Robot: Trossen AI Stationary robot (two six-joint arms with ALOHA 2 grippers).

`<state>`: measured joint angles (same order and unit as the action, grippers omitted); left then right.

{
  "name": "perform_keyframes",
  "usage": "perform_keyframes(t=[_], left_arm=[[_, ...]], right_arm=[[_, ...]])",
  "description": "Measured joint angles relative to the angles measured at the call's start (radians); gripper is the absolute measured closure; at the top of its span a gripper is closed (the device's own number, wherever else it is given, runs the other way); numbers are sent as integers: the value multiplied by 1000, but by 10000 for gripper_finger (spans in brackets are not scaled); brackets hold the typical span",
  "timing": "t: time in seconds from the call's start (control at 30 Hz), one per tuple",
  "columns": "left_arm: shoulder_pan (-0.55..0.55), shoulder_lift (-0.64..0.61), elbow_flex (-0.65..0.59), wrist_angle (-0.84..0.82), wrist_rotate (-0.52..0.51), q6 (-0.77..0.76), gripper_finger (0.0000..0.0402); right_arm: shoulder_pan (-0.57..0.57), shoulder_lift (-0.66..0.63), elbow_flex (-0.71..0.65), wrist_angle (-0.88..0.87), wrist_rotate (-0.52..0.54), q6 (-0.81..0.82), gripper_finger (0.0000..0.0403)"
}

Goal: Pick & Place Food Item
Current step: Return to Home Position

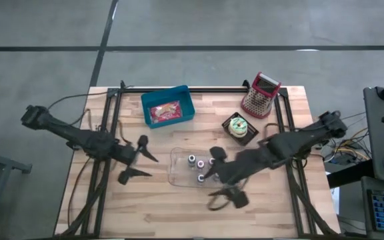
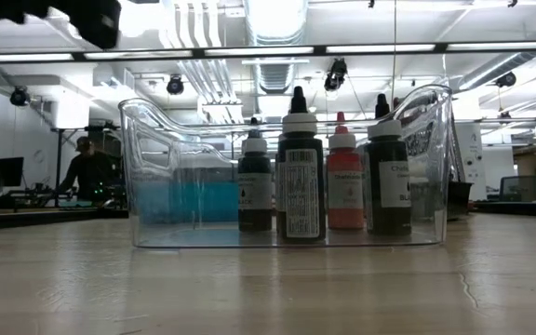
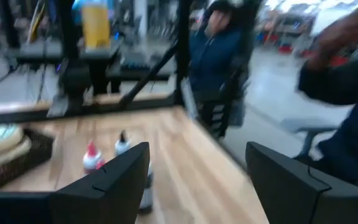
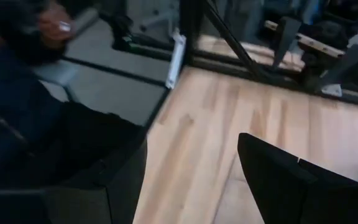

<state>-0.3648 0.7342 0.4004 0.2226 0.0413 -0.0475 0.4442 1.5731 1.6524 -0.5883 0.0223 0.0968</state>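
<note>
- Tabletop [image 1: 112,213]: wooden, with one arm reaching in from each side.
- Transparent bin [image 1: 173,163]: at tabletop centre. It holds five food colouring bottles [image 2: 299,177], dark and red. All stand upright, long axes vertical.
- Right pincer [image 1: 221,177]: at the bin's right end. Cannot tell whether it is over the wall or just beside it. Fingers spread wide, gripping nothing. The bottles lie to its left, and this arm is the nearer one.
- Left pincer [image 1: 137,162]: left of the bin, apart from it. Spread wide, empty.
- Black bin [image 1: 248,138]: to the far right of the transparent bin, green donut [image 1: 239,125] inside.
- Judgement: placing looks finished. The retreat should carry the right pincer rightward, clear of the bin wall.
</note>
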Motion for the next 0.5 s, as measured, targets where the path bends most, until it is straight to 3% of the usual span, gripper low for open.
perform_keyframes(t=[0.23,0.5], left_arm=[[-82,-214,-85,-28,-31,2,129],[-145,-237,-113,-15,-38,-11,129]], right_arm=[[33,-225,-286,222,-6,-10,156],[117,-453,-581,447,-5,-32,156]])
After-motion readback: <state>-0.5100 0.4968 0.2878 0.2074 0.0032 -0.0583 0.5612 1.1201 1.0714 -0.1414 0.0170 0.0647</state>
